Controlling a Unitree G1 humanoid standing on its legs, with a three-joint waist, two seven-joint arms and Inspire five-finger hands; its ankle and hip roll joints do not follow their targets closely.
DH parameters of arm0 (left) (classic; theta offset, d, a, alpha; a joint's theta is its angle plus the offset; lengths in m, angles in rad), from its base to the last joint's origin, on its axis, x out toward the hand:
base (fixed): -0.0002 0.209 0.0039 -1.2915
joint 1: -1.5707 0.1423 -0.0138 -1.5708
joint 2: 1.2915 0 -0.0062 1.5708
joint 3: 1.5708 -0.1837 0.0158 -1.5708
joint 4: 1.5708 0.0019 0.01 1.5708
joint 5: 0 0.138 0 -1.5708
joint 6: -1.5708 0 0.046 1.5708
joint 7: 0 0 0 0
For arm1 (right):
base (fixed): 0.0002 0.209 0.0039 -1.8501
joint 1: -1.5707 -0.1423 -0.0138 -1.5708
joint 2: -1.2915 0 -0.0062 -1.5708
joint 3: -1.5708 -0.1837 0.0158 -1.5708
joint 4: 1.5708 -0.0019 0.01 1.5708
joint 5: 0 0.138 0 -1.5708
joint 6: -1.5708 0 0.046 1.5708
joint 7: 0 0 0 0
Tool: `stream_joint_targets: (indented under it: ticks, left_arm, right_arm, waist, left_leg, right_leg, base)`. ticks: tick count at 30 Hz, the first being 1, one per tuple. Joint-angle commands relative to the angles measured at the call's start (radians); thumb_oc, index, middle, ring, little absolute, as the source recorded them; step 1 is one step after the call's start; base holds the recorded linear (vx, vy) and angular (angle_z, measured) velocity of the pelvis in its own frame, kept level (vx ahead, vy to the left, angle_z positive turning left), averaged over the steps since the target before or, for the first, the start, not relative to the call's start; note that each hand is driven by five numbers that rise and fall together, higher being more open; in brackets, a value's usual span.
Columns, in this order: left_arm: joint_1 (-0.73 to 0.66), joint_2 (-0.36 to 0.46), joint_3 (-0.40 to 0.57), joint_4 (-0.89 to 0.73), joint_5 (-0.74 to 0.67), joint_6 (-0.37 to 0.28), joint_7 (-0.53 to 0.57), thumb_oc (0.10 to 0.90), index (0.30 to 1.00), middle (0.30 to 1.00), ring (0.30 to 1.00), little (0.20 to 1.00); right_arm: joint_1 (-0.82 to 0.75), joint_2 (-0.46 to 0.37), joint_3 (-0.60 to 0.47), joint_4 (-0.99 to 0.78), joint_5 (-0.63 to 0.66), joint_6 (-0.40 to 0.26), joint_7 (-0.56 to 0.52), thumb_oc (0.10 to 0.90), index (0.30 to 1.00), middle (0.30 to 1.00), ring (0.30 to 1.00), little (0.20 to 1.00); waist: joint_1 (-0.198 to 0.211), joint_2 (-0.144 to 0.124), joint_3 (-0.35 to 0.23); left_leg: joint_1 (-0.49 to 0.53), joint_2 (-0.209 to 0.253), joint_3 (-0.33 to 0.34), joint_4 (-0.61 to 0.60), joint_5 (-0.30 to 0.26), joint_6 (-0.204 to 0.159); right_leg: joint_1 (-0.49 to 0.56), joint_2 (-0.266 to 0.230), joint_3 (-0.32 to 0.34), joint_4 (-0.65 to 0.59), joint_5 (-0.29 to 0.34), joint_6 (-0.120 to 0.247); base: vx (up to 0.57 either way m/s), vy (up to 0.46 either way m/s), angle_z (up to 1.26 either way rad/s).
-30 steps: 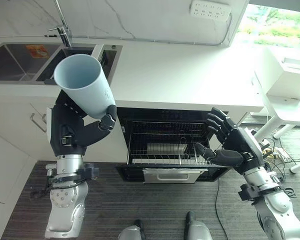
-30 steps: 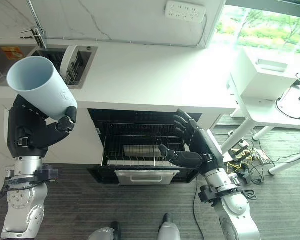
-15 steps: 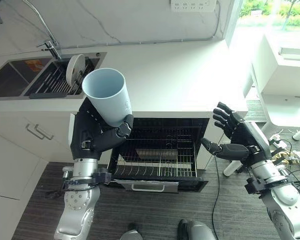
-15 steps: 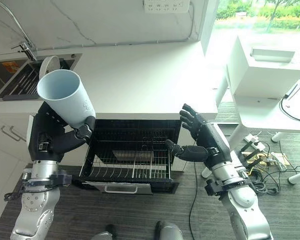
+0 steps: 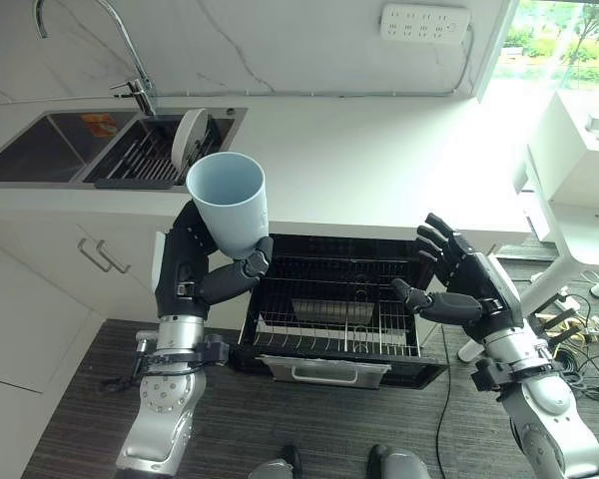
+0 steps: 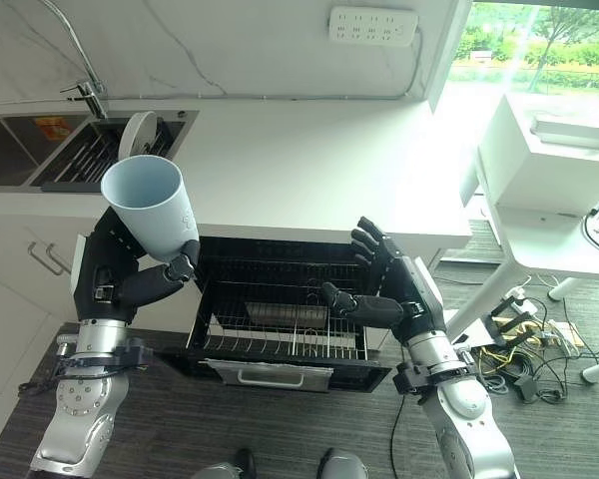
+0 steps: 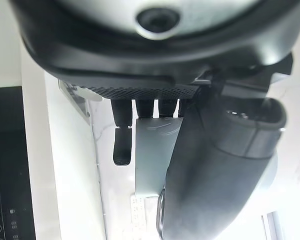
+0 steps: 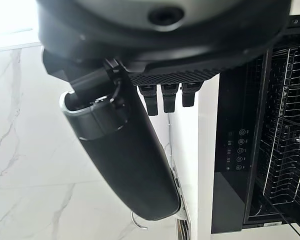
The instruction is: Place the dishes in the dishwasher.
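A pale blue cup (image 5: 230, 203) stands mouth-up in my left hand (image 5: 194, 273), which is shut on it at the counter's front edge, above the left side of the dishwasher. Below the counter the dishwasher (image 5: 339, 304) is open, its wire rack (image 5: 334, 329) pulled out and holding a metal insert (image 5: 329, 310). My right hand (image 5: 462, 292) hovers open at the rack's right side, fingers spread, touching nothing. A white plate (image 5: 188, 137) stands upright in the sink's drying rack (image 5: 145, 160).
The white counter (image 5: 379, 160) runs across the view with a double sink (image 5: 50, 160) and tap (image 5: 135, 60) at the left. A white table (image 5: 579, 170) with a box stands at the right. Cabinet doors (image 5: 90, 289) lie left of the dishwasher.
The whole view has shifted as the camera moved. The cup has tipped from leaning left to nearly upright in my left hand. My right hand keeps its open pose by the rack.
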Motion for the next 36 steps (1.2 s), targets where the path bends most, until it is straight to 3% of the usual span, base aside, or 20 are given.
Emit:
stream_joint_targets:
  ticks: [1,10,18,36]
  left_arm:
    - [-0.095,0.053,0.046,-0.100,0.016,-0.090,0.029,0.400,0.300,0.300,0.300,0.300]
    - [-0.085,0.057,0.041,-0.093,0.071,-0.075,0.053,0.400,0.300,0.300,0.300,0.300]
    - [-0.084,0.067,0.025,-0.055,0.204,-0.090,0.151,0.400,0.300,0.300,0.300,0.300]
    - [-0.176,0.066,-0.167,0.046,0.412,-0.073,0.194,0.400,0.300,0.300,0.300,0.300]
  right_arm:
    - [-0.112,0.012,-0.020,-0.096,0.005,-0.122,-0.002,0.800,0.900,0.900,0.900,0.900]
    - [-0.120,0.006,-0.018,-0.103,0.032,-0.109,0.011,0.800,0.900,0.900,0.900,0.900]
    - [-0.133,0.005,0.003,-0.109,0.072,-0.105,0.044,0.800,0.900,0.900,0.900,0.900]
    - [-0.247,0.011,0.107,-0.121,0.137,-0.092,0.077,0.800,0.900,0.900,0.900,0.900]
  waist:
    - [-0.011,-0.026,-0.059]
    - [-0.006,-0.033,-0.063]
    - [-0.005,-0.035,-0.070]
    - [0.011,-0.042,-0.079]
  left_leg:
    - [0.043,0.065,-0.023,0.061,-0.193,-0.008]
    - [0.049,0.064,-0.023,0.061,-0.198,-0.005]
    - [0.050,0.067,-0.024,0.061,-0.194,-0.009]
    - [0.049,0.068,-0.025,0.061,-0.195,-0.011]
  right_leg:
    - [0.101,-0.027,0.014,-0.126,-0.003,0.123]
    - [0.104,-0.019,0.021,-0.126,-0.008,0.120]
    - [0.106,-0.009,0.027,-0.126,-0.011,0.115]
    - [0.112,-0.009,0.025,-0.126,-0.012,0.115]
  base:
    - [0.00,0.000,0.00]
    - [0.00,0.000,0.00]
    - [0.00,0.000,0.00]
    - [0.00,0.000,0.00]
